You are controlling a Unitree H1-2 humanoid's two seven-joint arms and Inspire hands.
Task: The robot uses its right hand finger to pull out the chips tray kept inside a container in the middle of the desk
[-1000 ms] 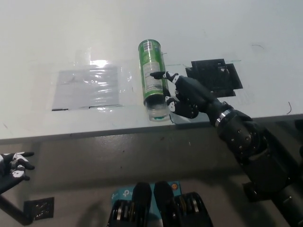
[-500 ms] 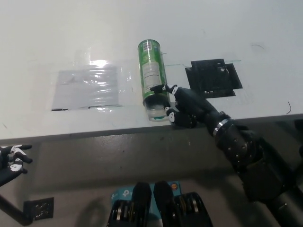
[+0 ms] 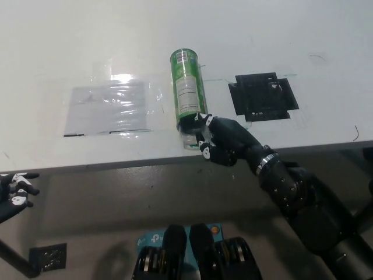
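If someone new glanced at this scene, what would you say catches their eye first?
The green chips container, lying on its side mid-desk, open end toward the near edge. Next, the black right hand at that open end, fingers by the rim. The white left hand rests at the lower left, below the desk.

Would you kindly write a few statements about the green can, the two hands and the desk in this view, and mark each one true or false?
1. The green chips can lies on its side on the white desk. True.
2. The black right hand is at the can's near, clear end. True.
3. The white left hand rests on the can. False: it sits low at the far left, off the desk.
4. The black square mat lies left of the can. False: it lies to its right.
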